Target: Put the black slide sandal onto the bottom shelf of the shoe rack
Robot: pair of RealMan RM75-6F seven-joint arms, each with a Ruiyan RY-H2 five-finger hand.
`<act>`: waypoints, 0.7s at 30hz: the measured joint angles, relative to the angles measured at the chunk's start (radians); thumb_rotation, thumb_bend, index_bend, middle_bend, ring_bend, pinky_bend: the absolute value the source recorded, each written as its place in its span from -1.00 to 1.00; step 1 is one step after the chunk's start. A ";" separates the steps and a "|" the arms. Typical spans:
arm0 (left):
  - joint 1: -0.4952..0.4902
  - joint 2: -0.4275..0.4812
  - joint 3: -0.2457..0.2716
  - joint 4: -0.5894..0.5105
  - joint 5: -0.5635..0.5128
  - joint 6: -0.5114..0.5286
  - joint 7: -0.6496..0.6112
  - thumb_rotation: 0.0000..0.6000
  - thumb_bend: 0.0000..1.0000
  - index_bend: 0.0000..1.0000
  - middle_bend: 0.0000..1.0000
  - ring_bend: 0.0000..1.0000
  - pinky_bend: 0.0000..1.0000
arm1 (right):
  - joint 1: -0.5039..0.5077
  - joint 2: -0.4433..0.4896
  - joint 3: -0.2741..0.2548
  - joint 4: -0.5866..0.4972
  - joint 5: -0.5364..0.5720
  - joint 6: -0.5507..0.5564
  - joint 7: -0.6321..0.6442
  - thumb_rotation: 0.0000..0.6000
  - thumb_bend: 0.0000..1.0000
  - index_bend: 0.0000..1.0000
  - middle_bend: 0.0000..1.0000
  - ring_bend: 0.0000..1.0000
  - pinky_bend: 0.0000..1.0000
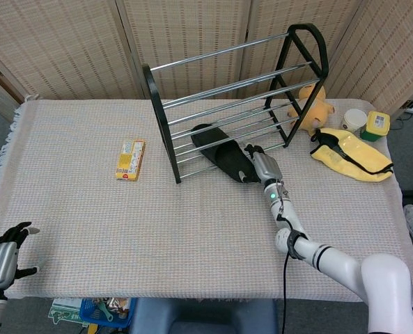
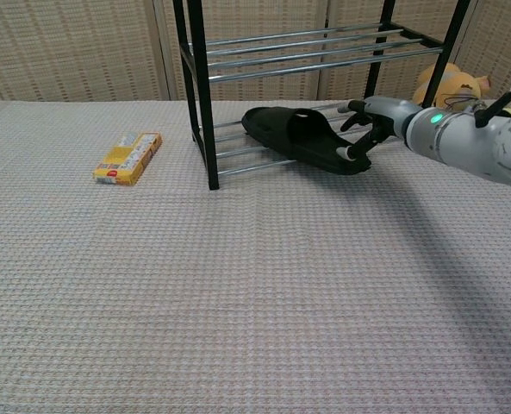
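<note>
Black slide sandal lies slanted across the chrome rods of the bottom shelf of the shoe rack, toe end pointing inward, heel end jutting past the front rod toward the worktop. Right hand is at the heel; in the chest view a fingertip touches the heel edge, not gripping it. Left hand sits at the near left worktop corner, fingers apart, holding nothing.

Progress, judged: the sandal is mostly on the shelf but skewed and overhanging. Remaining: push or rotate it fully onto the rods, retract. Risk: the heel could tip off the front rod as the hand retracts.

Also present: yellow box left of the rack; plush toy and yellow cloth to the right.
</note>
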 measured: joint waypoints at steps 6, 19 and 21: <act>0.003 0.005 -0.001 -0.005 0.007 0.011 -0.001 1.00 -0.65 -0.36 -0.60 -0.60 -0.38 | -0.027 0.043 -0.001 -0.079 -0.041 0.039 0.023 1.00 -0.19 -1.00 -0.73 -1.00 -0.67; -0.002 0.003 -0.005 -0.014 0.021 0.021 0.001 1.00 -0.65 -0.36 -0.60 -0.60 -0.38 | -0.260 0.311 -0.123 -0.438 -0.264 0.303 0.027 1.00 -0.21 -1.00 -0.73 -1.00 -0.67; -0.006 0.000 -0.006 -0.017 0.025 0.018 0.005 1.00 -0.65 -0.36 -0.60 -0.60 -0.38 | -0.303 0.352 -0.161 -0.476 -0.307 0.339 0.028 1.00 -0.21 -1.00 -0.73 -1.00 -0.67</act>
